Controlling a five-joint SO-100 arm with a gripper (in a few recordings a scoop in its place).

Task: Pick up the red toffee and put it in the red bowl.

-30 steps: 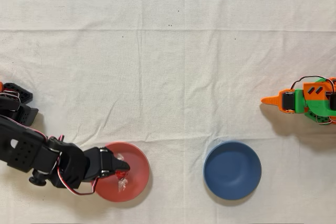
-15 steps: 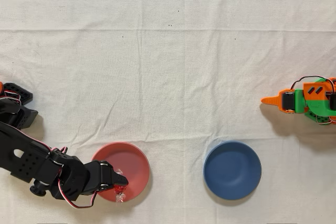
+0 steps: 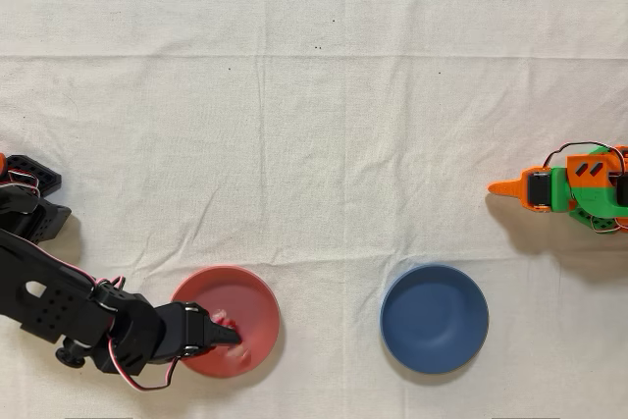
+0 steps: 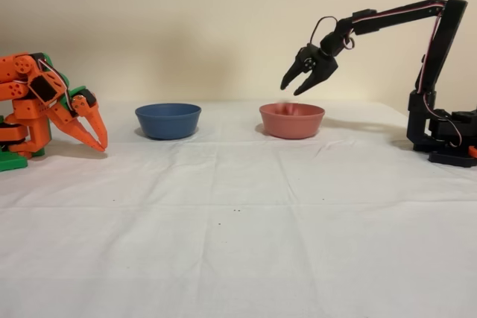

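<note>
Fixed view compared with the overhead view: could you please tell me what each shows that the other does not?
The fixed view alone gives height: the gripper hangs above the red bowl with its fingers spread, and a faint blur at the rim may be the red toffee. The overhead view alone gives the layout: the gripper reaches in over the bowl's left edge. Both show the red bowl beside the blue bowl on the white cloth, with the orange arm idle.
</note>
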